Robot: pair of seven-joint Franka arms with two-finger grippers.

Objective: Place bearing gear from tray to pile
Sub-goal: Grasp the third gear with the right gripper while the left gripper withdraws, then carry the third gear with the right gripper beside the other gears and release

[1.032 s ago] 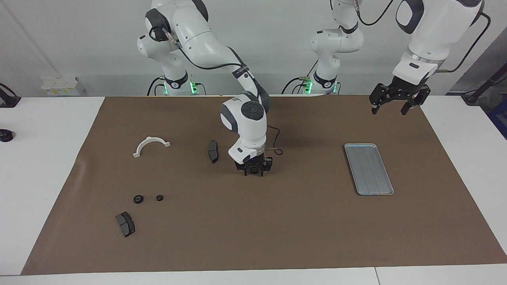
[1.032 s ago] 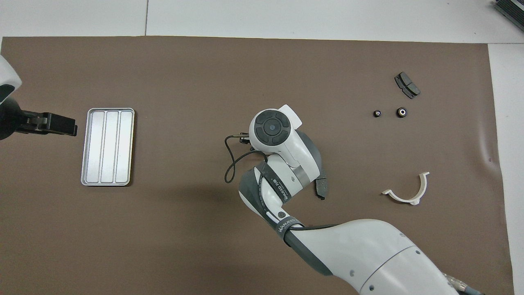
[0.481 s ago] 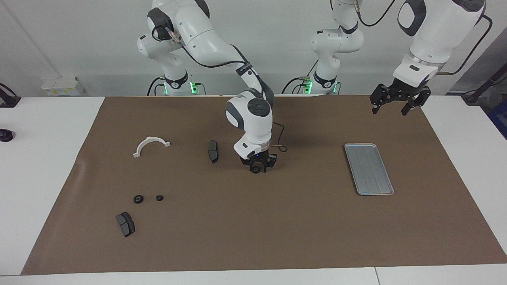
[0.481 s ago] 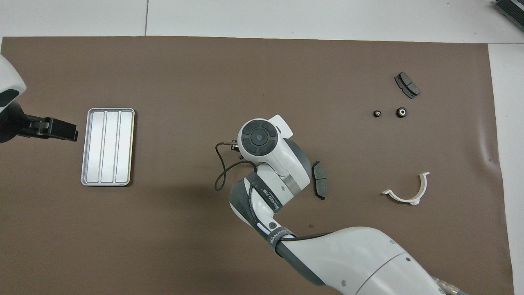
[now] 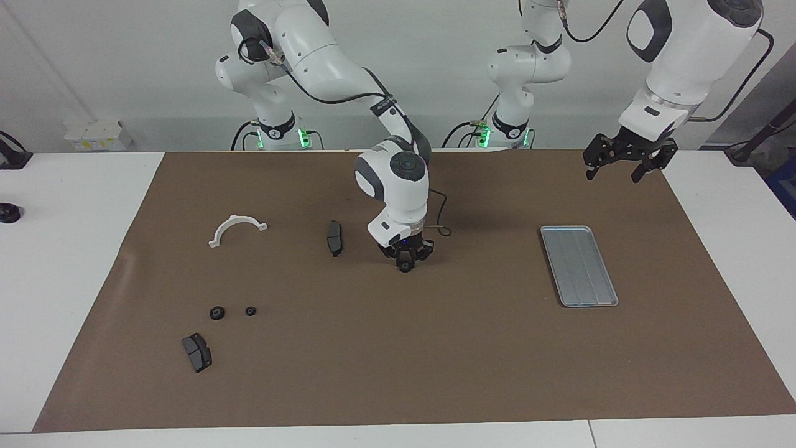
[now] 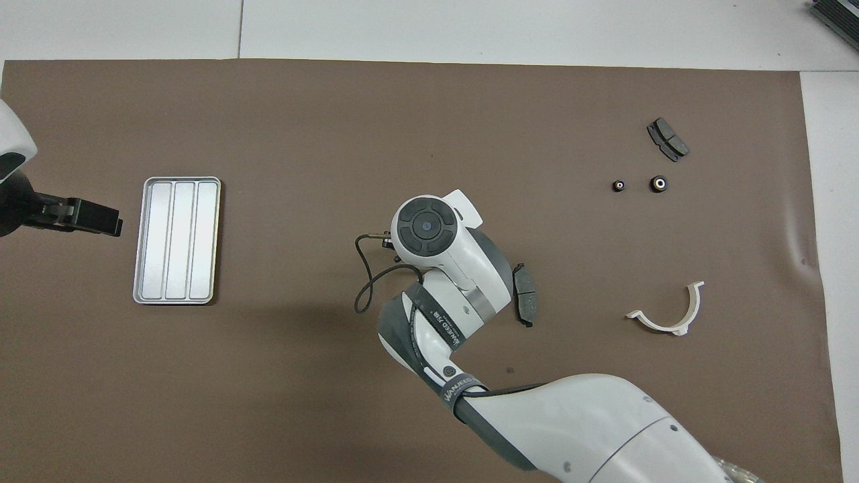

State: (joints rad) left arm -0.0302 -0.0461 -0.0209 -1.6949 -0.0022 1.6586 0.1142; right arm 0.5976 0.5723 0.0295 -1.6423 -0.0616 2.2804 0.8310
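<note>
Shifted slightly toward the left arm's end of the surface and pinched inward since a second ago: right tool, low over the middle of the wide brown mat. Now closing, to judge by the fingertips, on a small black round bearing gear; cannot tell whether lifted clear of the mat or touching it. Flat silver-grey grooved metal tray bare, toward the left arm's end, well apart from that gear. Left tool fingers apart, waiting in the air over the mat's edge, above nothing of the task. Step in hand, likely: securing the grip before the carry. Next move calls for a lift and a long sweep toward the right arm's end, past the dark grey curved brake pad, down to the pile of two small black round gears, then a release just beside them without knocking either. Gear being gripped: coin-like, dark, mostly hidden by the fingertips.
</note>
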